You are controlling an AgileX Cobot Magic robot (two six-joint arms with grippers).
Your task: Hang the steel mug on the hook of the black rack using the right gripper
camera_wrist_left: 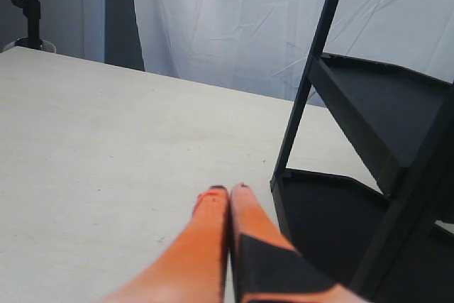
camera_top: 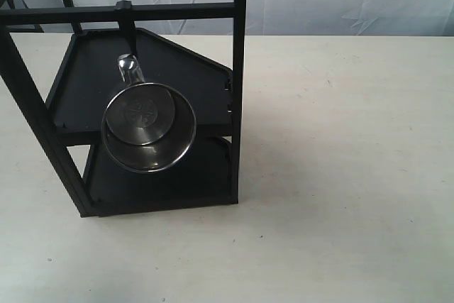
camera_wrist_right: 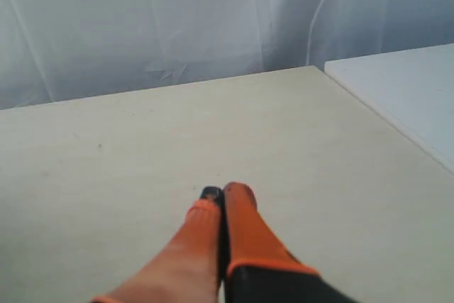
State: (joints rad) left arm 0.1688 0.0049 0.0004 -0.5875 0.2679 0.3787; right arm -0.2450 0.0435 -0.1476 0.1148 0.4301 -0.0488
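The small shiny stainless-steel cylindrical mug (camera_top: 149, 131) hangs by its loop handle from a hook on the top crossbar of the tall black metal frame rack (camera_top: 237, 69), at the left of the pale table (camera_top: 340, 175). The mug's handle points up and away toward the bar, while its cylinder axis runs roughly toward the exterior camera, so that its round end faces the viewer with an embossed mark at its centre. It hangs in front of the rack's upper flat shelf and above the lower one.

The right gripper (camera_wrist_right: 221, 193), with orange finger pads, has its jaws pressed together on nothing, high over bare tabletop and well apart from the mug. The left gripper (camera_wrist_left: 227, 189) likewise has its orange fingers closed and empty, near the rack's lower corner post.
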